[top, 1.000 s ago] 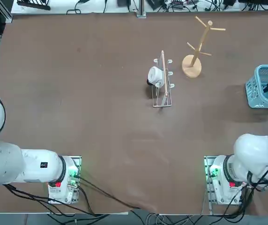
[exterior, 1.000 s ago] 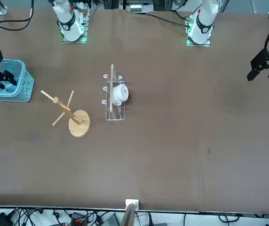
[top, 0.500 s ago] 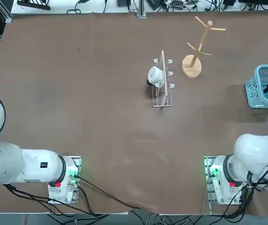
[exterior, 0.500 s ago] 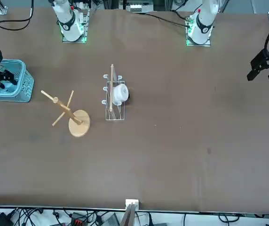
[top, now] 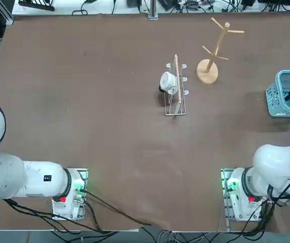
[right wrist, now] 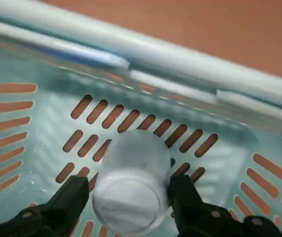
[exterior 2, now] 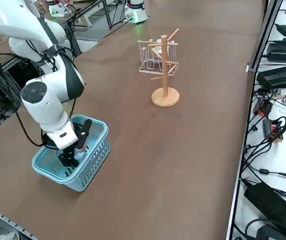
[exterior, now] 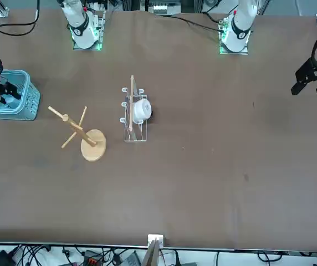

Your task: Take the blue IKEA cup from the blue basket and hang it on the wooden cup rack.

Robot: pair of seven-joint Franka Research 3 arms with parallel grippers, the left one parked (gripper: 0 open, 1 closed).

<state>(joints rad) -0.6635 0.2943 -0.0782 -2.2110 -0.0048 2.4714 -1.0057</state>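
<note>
Hardly anything has shifted: right hand (right wrist: 129, 206) sits inside the blue basket (exterior 2: 90, 165), fingers spread around the ungrasped blue IKEA cup (right wrist: 131, 181); lifting and hanging on the wooden cup rack (exterior 2: 164, 70) remain.

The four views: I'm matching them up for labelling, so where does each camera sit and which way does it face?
Top: overhead, both arm bases at the bottom; wooden cup rack.
Front: across the table, facing the robot; blue basket at left.
Right side: raised, diagonal; right arm's tool inside the basket.
Right wrist: on the arm; fingers flank the blue IKEA cup.
Top and front share the white mug.
</note>
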